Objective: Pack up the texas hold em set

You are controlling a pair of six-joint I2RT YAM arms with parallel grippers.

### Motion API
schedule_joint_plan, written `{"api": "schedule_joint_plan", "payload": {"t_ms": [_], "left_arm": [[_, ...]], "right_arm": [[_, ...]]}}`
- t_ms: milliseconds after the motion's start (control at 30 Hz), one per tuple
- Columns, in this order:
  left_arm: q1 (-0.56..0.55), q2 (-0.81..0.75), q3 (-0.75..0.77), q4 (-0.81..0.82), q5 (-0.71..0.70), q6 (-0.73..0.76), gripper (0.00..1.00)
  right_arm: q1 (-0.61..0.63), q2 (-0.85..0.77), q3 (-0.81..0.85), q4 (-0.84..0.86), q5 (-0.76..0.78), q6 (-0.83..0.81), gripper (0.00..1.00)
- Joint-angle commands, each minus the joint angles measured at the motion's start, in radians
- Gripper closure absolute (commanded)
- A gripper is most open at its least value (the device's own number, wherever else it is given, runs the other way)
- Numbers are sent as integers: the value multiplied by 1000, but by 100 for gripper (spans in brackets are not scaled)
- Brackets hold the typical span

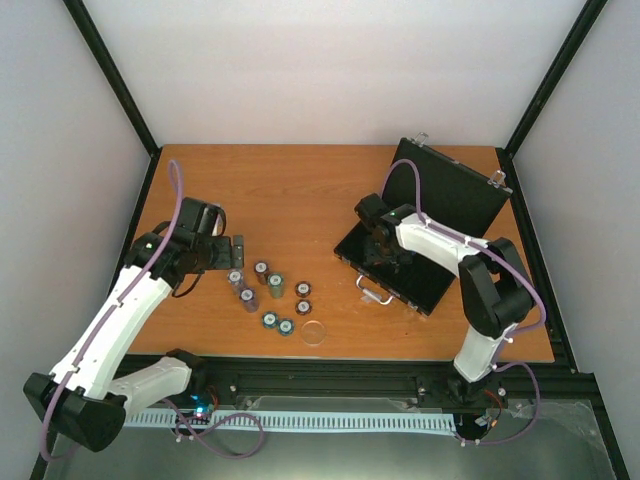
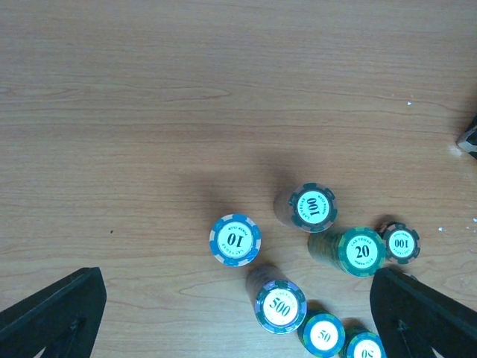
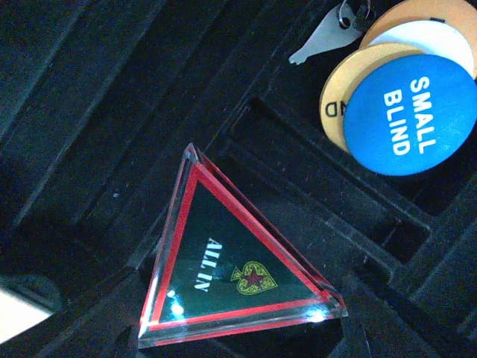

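**chipdude:** ok, where's everything sitting relative to the grippers? Start close in.

**yam_watcher:** The left gripper (image 2: 237, 276) is spread wide with nothing in it, hanging over the table (image 1: 300, 190). Between its fingers is the 500 chip stack (image 2: 280, 306), closer to the finger on the right of the wrist view. Two more stacks, one marked 50 (image 2: 324, 335), sit just inside that same finger. The 20 stack (image 2: 362, 251) and a small 100 chip (image 2: 401, 243) are right by its tip. Just past the gap is the 10 stack (image 2: 235, 239), and a bit further out there's another 100 stack (image 2: 312, 206). A clear round disc (image 1: 314, 332) lies on the near side of the chips, apart from them.

**chipdude:** and the right one?

**yam_watcher:** The right gripper (image 1: 385, 252) is down over the open black case (image 1: 455, 195). It's partly open, though its fingers don't show clearly. Straight under it, the ALL IN triangular token (image 3: 238, 276) is on the black moulded insert. I can't say if anything touches it. Off to one side is the blue SMALL BLIND disc (image 3: 406, 123), overlapping a yellow disc (image 3: 346, 89) and a white one (image 3: 425, 37), with a small key (image 3: 320, 41) beside them. The silver handle (image 1: 375, 291) is on the case's near edge, and the lid stands up beyond the hand.
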Motion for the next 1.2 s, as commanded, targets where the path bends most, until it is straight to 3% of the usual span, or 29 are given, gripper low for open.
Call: {"api": "schedule_joint_plan", "payload": {"t_ms": [0,533,767,1167], "left_arm": [[-4,7,7,-25,-28,-36,0],[-4,41,7,-26,-55,-105,0],[-4,39,-1,-19,-48,-123,0],[-4,37,-8,-4,-57,-141,0]], "right_arm": [[-37,32,19,60,3,-21,29],[-68,97,18,92,38,-40,28],[-72,95,-7,98,-2,-59,18],[-78,72,110,75,-13,-133,13]]}}
